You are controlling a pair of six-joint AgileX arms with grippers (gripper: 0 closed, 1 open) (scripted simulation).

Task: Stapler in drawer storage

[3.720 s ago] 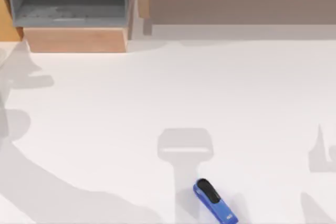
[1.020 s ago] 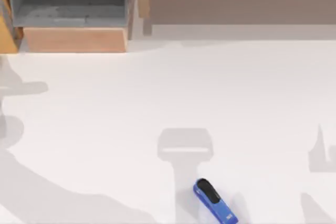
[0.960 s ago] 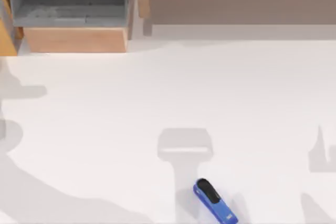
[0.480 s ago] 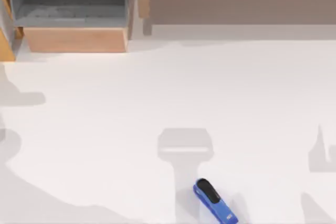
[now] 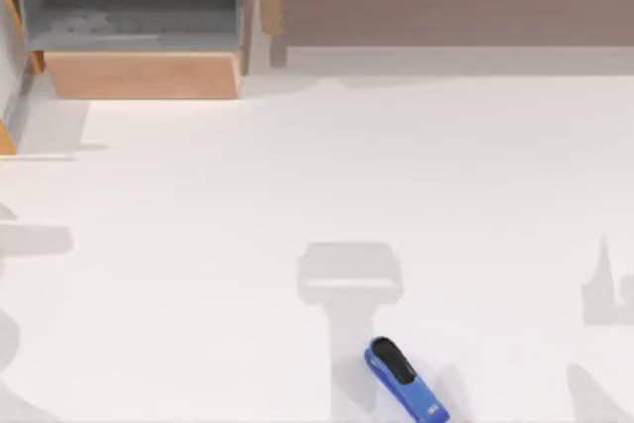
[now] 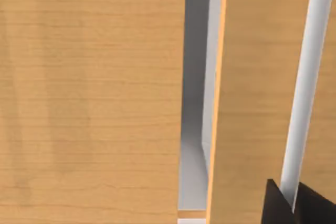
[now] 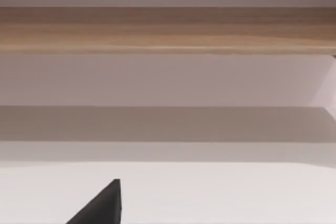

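Top view, small blue stapler (image 5: 405,379) with black rounded top, lying flat, claw states untellable

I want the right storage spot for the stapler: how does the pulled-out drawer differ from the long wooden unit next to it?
The drawer is short and boxy and stands open, showing grey inner walls and floor; the long wooden unit is far wider and is open beneath its wooden board. The drawer sits at the table's far left, the unit to its right. Both have tan wooden trim. The stapler lies on the table, in neither.
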